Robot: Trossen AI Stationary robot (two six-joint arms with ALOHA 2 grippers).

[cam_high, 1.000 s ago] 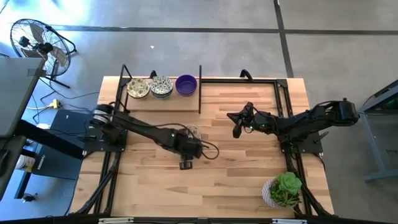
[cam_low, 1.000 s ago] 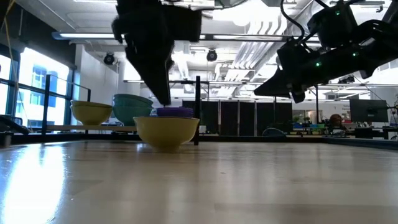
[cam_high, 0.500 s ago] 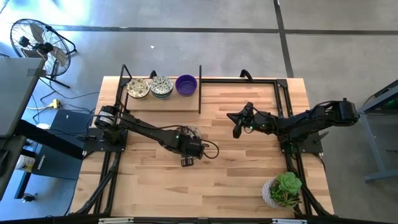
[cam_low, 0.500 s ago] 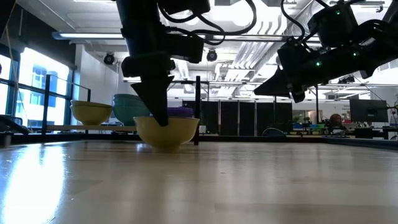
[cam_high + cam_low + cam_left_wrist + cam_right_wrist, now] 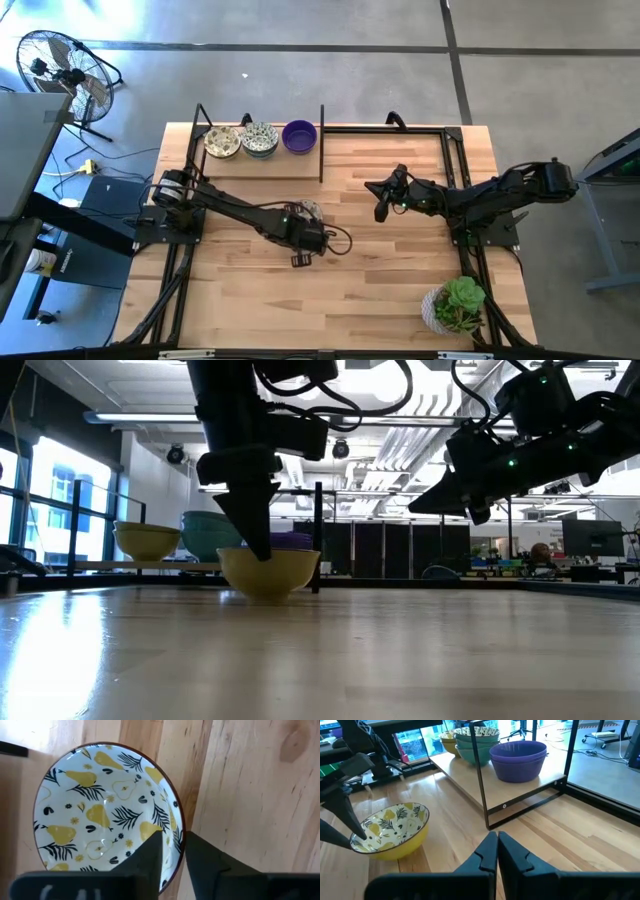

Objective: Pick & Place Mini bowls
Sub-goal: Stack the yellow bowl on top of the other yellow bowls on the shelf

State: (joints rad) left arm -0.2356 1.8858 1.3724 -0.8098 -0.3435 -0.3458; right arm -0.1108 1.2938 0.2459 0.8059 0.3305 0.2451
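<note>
Straddling pear-patterned bowl (image 5: 107,815) rim: left gripper (image 5: 172,852)

No text, label, brand, number or sign can be read in any of the views. The yellow bowl (image 5: 107,815) on the counter carries only a printed pattern of pears and dark leaves, with no lettering. A pale mark on the dark housing at the edge of the left wrist view is too blurred to make out.
</note>
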